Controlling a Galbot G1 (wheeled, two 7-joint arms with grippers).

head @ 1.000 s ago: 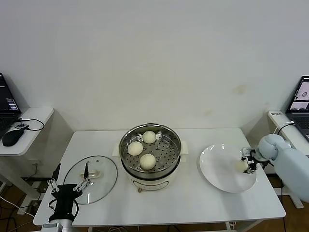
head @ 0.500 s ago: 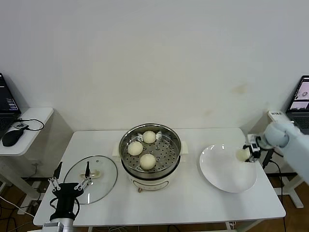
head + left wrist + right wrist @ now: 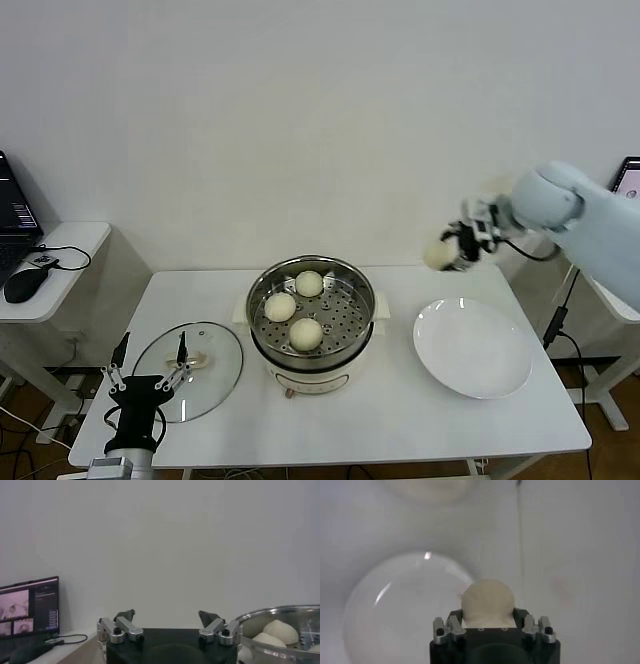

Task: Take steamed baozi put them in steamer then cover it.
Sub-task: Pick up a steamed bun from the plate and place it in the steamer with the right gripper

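Observation:
The steamer (image 3: 330, 360) stands mid-table with three steamed baozi (image 3: 306, 333) on its perforated tray. A fourth baozi (image 3: 436, 258) hangs in the air between the steamer and the plate, and my right gripper (image 3: 452, 250) is shut on it. In the right wrist view that baozi (image 3: 487, 599) fills the jaws of the right gripper (image 3: 487, 614). The cover (image 3: 215, 352), a glass lid, lies flat on the table left of the steamer. My left gripper (image 3: 150, 356) stands open at the lid's near edge, holding nothing. The left gripper (image 3: 166, 616) faces the bare wall.
A white plate (image 3: 472, 347) lies bare on the table right of the steamer, also below my right gripper as the plate (image 3: 400, 610). A side table with a mouse (image 3: 22, 285) and a laptop (image 3: 27, 605) stands far left.
My right gripper has lifted the baozi off the plate and carried it up and left, toward the steamer. The left arm has hardly moved.

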